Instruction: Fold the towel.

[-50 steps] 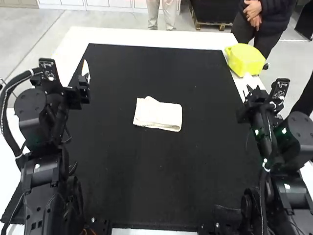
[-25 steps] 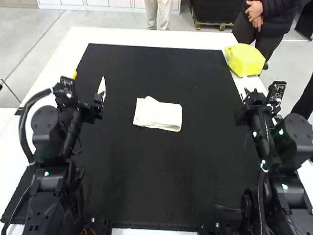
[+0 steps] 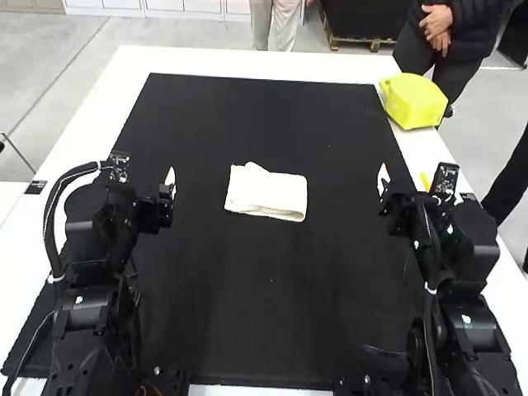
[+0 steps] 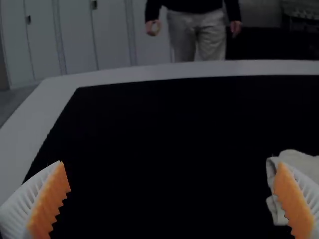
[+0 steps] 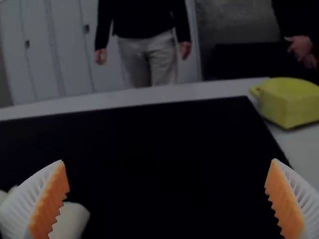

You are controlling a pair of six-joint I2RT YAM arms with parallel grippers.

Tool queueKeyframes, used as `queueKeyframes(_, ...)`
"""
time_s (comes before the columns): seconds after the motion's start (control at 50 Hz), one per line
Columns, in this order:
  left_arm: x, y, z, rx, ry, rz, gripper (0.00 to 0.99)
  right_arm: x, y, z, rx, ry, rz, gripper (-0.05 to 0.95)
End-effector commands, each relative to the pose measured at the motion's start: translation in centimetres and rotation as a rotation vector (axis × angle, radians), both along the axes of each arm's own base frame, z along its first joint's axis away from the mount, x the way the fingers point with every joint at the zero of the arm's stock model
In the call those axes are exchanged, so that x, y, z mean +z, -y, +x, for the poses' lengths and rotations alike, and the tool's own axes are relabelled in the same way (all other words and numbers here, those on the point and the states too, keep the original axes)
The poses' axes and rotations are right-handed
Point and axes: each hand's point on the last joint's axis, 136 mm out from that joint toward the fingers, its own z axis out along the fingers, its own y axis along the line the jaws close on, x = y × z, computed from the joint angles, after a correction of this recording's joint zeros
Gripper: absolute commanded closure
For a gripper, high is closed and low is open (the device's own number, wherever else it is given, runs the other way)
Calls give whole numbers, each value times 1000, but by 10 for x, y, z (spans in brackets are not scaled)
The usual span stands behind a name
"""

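Currently, the folded white towel [image 3: 266,195] lay around the middle of the black mat [image 3: 247,289], between the left gripper [image 3: 169,186] and the right gripper [image 3: 384,186], both with fingers wide apart.

Towel [image 3: 268,195] plain off-white. Mat [image 3: 264,289] solid black, table [image 3: 247,63] white. Tub-like object [image 3: 414,101] bright yellow. Pads [image 5: 284,201] orange, arms black.

In your left wrist view, the towel's [image 4: 300,158] right part is cut off, and a finger [image 4: 293,204] hides some of it. Your right wrist view crops the yellow container's [image 5: 289,105] right side. You cannot count the towel's layers.
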Motion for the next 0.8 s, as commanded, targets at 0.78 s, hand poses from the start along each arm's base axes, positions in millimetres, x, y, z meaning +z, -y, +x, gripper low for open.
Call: queueKeyframes(0.78, 1, -12, -1, 54, 10, 19, 31, -30, 9, 0, -48, -115, -40, -10)
